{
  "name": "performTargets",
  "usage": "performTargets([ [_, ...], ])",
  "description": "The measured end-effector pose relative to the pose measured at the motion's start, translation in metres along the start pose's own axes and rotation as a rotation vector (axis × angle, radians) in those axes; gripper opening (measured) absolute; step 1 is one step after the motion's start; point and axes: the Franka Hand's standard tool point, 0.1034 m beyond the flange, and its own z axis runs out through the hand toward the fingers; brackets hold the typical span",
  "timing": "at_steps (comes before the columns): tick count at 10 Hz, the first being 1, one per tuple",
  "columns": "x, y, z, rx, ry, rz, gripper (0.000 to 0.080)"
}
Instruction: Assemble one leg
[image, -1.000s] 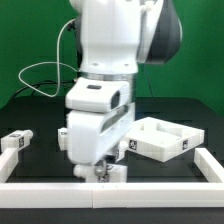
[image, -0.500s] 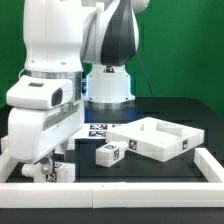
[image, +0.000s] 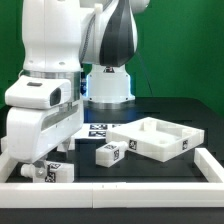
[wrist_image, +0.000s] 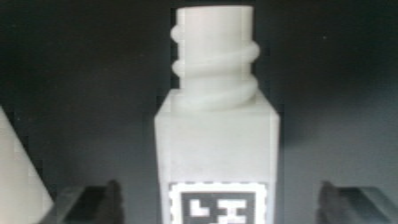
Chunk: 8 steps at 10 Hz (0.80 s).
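A leg (image: 60, 172) sits under the gripper (image: 48, 167), a second leg (image: 110, 152) toward the exterior view's right, the tray part (image: 170, 148) beyond.

Green backdrop (image: 190, 50) covers the whole rear wall, flat and evenly lit. In front of it a black tabletop (image: 185, 112), matte, with a faint pale sheen toward the back. A white raised rail (image: 140, 186) runs along the near edge and turns up the exterior view's right side. In the wrist view everything behind is plain black and dim.

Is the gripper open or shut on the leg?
Open: the wrist view shows dark gaps between the leg and both fingers of the gripper.
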Motion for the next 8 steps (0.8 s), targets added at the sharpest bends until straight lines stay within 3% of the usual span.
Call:
performTargets([
  [1,0.006,0.0,-0.011,-0.015,0.004,0.065,0.0619],
  [5,0.052,-0.011,-0.033,-0.018,0.016,0.463,0.0648],
  [8,0.059,-0.013,-0.033,-0.01,0.029,0.649,0.0649],
])
